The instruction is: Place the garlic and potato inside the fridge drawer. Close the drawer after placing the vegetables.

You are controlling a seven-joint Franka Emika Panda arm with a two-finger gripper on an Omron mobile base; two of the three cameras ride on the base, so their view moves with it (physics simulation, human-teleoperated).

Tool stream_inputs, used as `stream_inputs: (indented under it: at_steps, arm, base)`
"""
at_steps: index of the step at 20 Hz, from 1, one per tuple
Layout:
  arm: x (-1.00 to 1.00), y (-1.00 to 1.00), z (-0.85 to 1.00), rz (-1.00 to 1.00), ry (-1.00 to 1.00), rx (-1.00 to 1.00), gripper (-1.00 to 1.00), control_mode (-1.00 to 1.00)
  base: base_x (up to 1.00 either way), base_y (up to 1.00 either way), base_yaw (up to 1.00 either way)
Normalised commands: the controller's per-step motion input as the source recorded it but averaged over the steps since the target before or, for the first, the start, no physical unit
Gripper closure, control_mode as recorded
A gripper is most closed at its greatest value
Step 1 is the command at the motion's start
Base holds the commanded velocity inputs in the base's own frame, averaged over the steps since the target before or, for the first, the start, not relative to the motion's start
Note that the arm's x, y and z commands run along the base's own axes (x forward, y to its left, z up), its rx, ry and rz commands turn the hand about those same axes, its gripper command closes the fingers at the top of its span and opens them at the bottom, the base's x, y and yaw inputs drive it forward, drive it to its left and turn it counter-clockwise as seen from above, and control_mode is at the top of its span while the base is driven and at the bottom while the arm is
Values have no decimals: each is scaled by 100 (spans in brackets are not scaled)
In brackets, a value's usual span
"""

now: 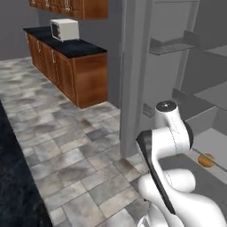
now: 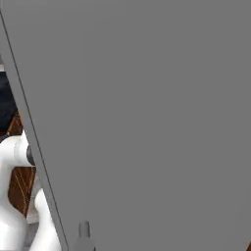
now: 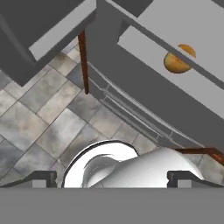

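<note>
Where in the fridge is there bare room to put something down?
The pale grey shelf is bare on both sides of the potato, the one thing on it. In the left base view, the upper shelves look bare too.

White microwave on dark counter; wood cabinets below; grey tile floor.

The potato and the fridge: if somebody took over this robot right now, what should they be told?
Gripper: open, holding nothing.
Potato: lying on a pale grey fridge surface, behind a grey bar; also seen in the left base view low inside the open fridge.
Garlic: not spotted.
Whether that surface is the drawer cannot be told.
Left: find the garlic, confirm both are in the drawer, close it.
</note>
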Motion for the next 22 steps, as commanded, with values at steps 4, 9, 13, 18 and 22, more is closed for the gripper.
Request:
stream_inputs:
  at_steps: [4,9,13,18,22]
  arm:
    - [0,0,0,0,0,0,-100,100]
    - [0,0,0,0,0,0,-100,100]
    - [0,0,0,0,0,0,-100,100]
    - [0,0,0,0,0,0,-100,100]
    - [0,0,0,0,0,0,-100,100]
  base:
    - [-46,52,66]
    - [-65,95,50]
    - [-100,44,29]
    - [-100,4,12]
    - [-100,-8,11]
